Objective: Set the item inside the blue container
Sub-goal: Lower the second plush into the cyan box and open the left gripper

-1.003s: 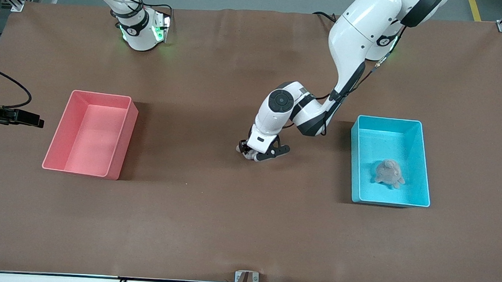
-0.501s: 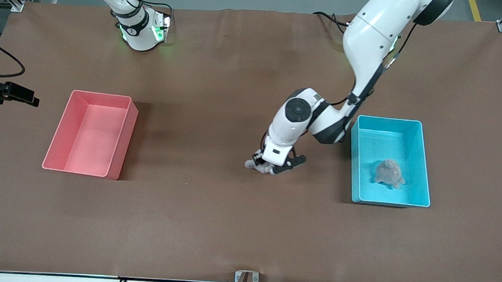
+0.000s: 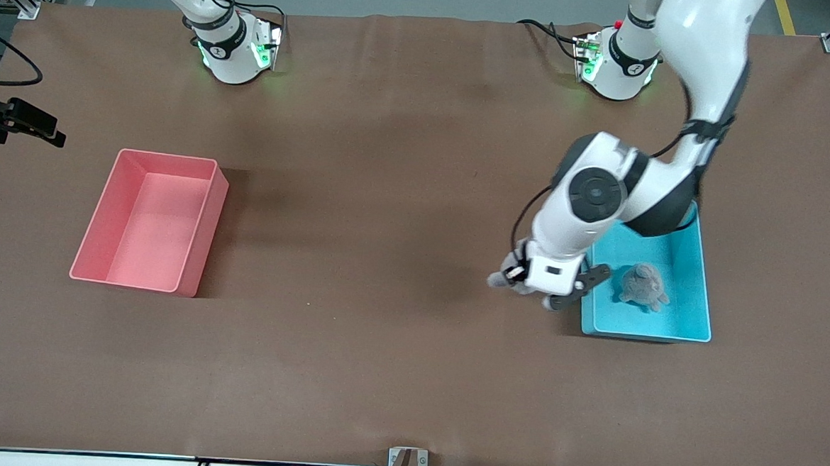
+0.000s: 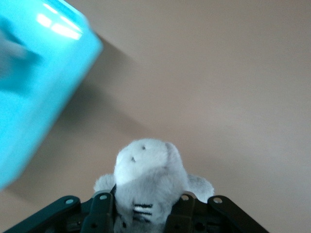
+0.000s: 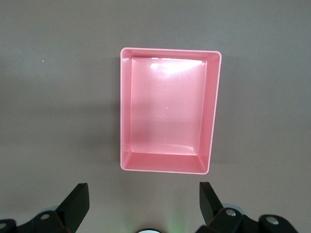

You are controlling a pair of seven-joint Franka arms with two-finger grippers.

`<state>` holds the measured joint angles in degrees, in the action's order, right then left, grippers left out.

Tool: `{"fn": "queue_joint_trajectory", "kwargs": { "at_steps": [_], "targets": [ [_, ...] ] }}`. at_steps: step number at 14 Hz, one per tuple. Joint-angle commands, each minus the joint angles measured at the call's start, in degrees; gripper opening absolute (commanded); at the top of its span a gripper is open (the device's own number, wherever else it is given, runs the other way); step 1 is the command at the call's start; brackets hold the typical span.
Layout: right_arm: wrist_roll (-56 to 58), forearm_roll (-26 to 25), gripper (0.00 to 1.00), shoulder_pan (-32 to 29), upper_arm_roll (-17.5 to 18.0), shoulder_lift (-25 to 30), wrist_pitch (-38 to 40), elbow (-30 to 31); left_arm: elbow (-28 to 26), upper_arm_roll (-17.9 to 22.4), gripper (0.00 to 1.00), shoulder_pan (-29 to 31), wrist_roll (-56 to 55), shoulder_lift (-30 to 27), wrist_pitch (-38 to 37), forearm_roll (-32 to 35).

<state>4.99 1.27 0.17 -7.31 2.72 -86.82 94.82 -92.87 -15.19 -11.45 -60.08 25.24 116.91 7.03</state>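
Left tool (image 3: 534, 290) clamped on grey plush toy (image 4: 146, 179) has swung from mid-bench to just beside the blue container (image 3: 700, 276) – drop-in nearly due, another plush (image 3: 644, 286) already inside. Right tool (image 5: 143, 204) wide, waiting above pink bin (image 5: 167, 109).

Left claw (image 3: 550, 291) hangs bent-armed, fingers clamped; right claw (image 5: 143, 204) waits aloft, fingers spread wide
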Motion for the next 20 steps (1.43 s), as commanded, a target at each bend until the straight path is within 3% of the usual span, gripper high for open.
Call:
{"fn": "queue_joint_trajectory", "kwargs": {
  "at_steps": [1, 4, 8, 13, 17, 20],
  "targets": [
    [-0.2, -0.9, 1.00, 0.6, 0.1, 2.2, -1.4, 2.8, -5.1, -4.3, 0.15, 9.6, 9.8, -6.8, -5.4, -1.2],
    [-0.2, -0.9, 1.00, 1.1, 0.1, 2.3, -1.9, 2.8, -10.6, -8.9, 0.15, 21.4, 24.9, -11.9, -9.2, -1.5],
    [-0.2, -0.9, 1.00, 1.1, 0.2, 2.6, -2.2, 2.8, -17.7, -9.4, 0.15, 29.2, 38.1, -14.3, -8.3, -1.5],
    [-0.2, -0.7, 1.00, 1.1, 0.3, 3.7, -3.2, 3.5, -27.3, -9.4, 0.16, 30.3, 40.1, -14.3, 2.8, -1.1],
    [-0.2, -0.4, 1.00, 1.8, 0.3, 4.1, -3.2, 3.5, -30.8, -9.3, 0.21, 30.2, 40.1, -12.1, 9.2, -0.9],
    [-0.2, -0.4, 1.00, 2.5, 0.3, 4.7, -2.7, 3.6, -32.1, -9.3, 0.31, 30.2, 40.1, -10.6, 12.4, -0.9]
  ]
}}
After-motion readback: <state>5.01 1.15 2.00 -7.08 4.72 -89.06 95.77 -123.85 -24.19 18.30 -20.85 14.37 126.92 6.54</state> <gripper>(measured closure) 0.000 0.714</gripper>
